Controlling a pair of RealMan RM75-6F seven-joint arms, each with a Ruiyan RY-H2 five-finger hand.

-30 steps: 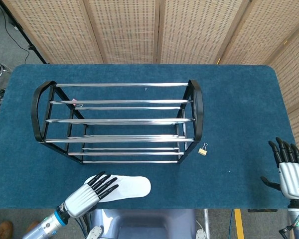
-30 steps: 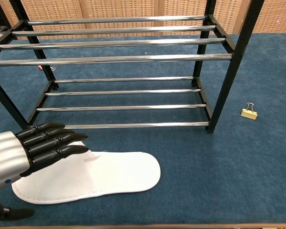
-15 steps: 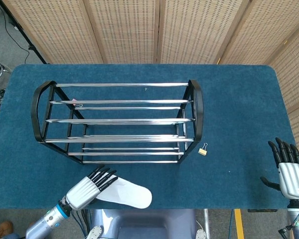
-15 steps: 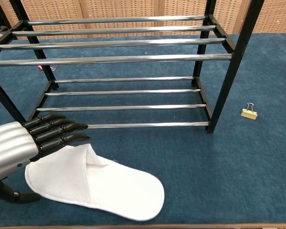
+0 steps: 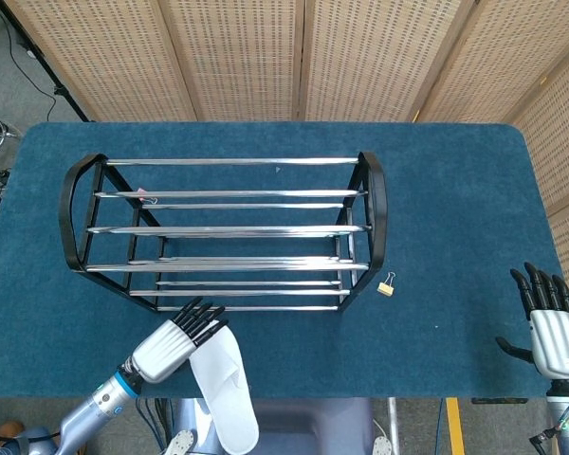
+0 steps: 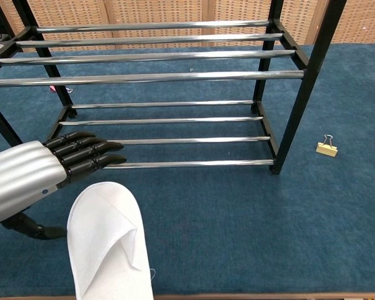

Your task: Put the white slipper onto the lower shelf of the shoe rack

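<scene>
The white slipper (image 5: 224,391) (image 6: 109,240) lies flat with its toe toward the shoe rack and its heel past the table's front edge. My left hand (image 5: 175,343) (image 6: 44,172) hovers at the slipper's left toe side, fingers stretched straight toward the rack's front lower bar, holding nothing. The black shoe rack (image 5: 372,213) (image 6: 306,81) with chrome bars stands mid-table; its lower shelf bars (image 6: 169,140) are bare. My right hand (image 5: 553,327) sits at the table's right front corner, fingers apart and empty, seen only in the head view.
A small gold binder clip (image 5: 387,286) (image 6: 327,147) lies on the blue cloth just right of the rack's front right leg. Woven screens stand behind the table. A tiny pink item (image 5: 148,200) lies under the rack's left side.
The slipper has swung from lying sideways to pointing its toe at the rack, heel over the edge. My left hand moved forward toward the lower bar. The right hand stayed still.
</scene>
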